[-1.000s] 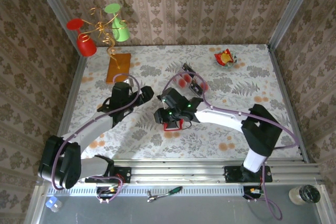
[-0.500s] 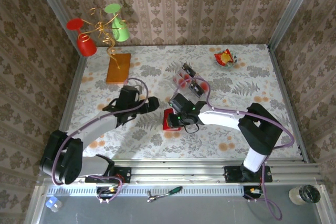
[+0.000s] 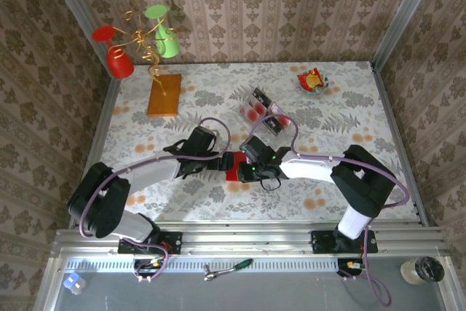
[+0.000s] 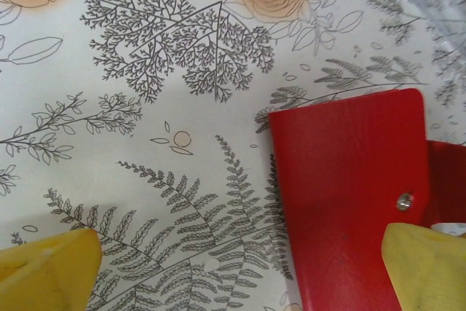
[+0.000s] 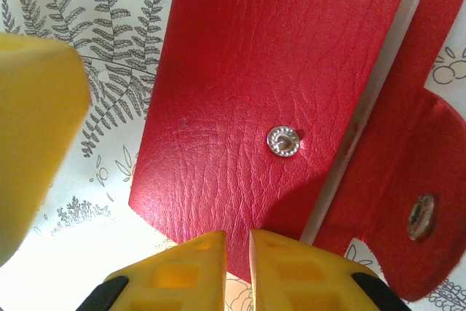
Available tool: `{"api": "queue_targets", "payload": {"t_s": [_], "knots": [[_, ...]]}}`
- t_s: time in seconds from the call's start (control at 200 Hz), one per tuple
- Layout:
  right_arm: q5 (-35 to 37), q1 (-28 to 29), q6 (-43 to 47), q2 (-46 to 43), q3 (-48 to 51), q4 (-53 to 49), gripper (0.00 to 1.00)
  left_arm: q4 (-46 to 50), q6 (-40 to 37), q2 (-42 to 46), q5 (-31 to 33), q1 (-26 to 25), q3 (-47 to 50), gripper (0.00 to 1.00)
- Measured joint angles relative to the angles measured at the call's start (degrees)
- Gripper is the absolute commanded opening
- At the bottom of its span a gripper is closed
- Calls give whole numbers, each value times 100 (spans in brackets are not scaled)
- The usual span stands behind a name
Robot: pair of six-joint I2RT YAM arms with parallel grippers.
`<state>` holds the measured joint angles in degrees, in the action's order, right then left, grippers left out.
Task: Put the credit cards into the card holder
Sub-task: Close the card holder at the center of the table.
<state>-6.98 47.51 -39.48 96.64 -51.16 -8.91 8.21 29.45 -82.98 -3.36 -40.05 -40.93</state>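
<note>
Likely opening the holder (image 3: 234,169): right gripper (image 5: 238,253), fingers nearly pressed together, at its 3 o'clock edge from above; left gripper (image 4: 237,267) spread. Next, pry it open

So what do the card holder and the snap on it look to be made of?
The card holder: red leather or imitation leather, judging by its fine wrinkled grain and soft sheen; I cannot tell which. The snap: silvery metal, judging by its bright glint and beaded rim.

The card holder (image 3: 234,170) lay near the middle of the table (image 3: 342,121). The credit cards (image 3: 260,113) lay behind it, slightly right. The block (image 3: 164,94) sat well apart, back left.
</note>
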Motion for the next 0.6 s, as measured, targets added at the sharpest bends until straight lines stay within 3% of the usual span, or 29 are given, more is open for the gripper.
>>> {"api": "queue_targets", "payload": {"t_s": [0.6], "knots": [[-2,0,-127,-4,28,101,18,-46,-256,-553,85,-7,-125,100]]}}
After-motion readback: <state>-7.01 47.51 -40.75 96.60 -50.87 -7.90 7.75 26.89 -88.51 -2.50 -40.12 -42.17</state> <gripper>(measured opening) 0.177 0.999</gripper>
